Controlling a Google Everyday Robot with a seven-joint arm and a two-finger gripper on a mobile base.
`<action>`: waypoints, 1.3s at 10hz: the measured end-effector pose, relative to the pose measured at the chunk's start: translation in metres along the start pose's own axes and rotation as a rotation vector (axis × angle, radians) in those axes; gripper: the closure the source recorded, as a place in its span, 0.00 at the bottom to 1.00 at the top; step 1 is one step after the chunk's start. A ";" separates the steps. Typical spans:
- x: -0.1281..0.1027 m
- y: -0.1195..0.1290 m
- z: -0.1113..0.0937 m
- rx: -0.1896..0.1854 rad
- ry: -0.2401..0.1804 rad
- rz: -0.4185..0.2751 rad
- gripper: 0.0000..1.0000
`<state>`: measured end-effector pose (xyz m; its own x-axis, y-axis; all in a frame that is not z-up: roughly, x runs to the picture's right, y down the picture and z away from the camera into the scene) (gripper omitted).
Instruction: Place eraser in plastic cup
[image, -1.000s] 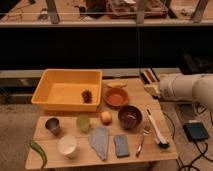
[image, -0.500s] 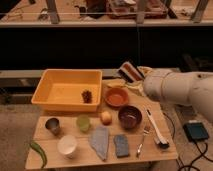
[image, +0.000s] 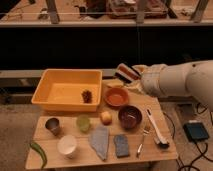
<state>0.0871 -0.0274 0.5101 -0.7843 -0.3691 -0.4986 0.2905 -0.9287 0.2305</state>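
Since a second before, the big white arm (image: 180, 80) had swung in from the right side, and its gripper (image: 126, 76) had gone left, from out past the table edge to the back of the table (image: 150, 156). The gripper was closed tight on the eraser (image: 128, 71), a small dark block with pale stripes. It held the eraser up in the air, just behind the orange bowl (image: 116, 96) and close to the right end of the yellow tub (image: 50, 95). The eraser was tilted and it touched nothing on the table. The plastic cup (image: 83, 123), small and pale green, stood on the table in front of the yellow tub, well apart from the eraser. On its left was a shiny metal cup (image: 52, 125), and on its right was a little round fruit (image: 105, 118). A white cup (image: 67, 146) stood nearer the front edge. A dark brown bowl (image: 130, 116) sat in front of the orange bowl. A fork (image: 142, 140) and a brush (image: 156, 130) lay on the right side. A small brown thing (image: 87, 96) lay inside the yellow tub, but I could not tell what it was.
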 end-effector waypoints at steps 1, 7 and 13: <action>0.000 -0.007 0.012 0.099 -0.024 -0.106 1.00; -0.009 -0.076 0.087 0.494 -0.127 -0.335 1.00; 0.008 -0.135 0.175 0.521 -0.211 -0.318 1.00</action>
<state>-0.0545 0.1016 0.6210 -0.8946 -0.0140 -0.4467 -0.2369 -0.8327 0.5006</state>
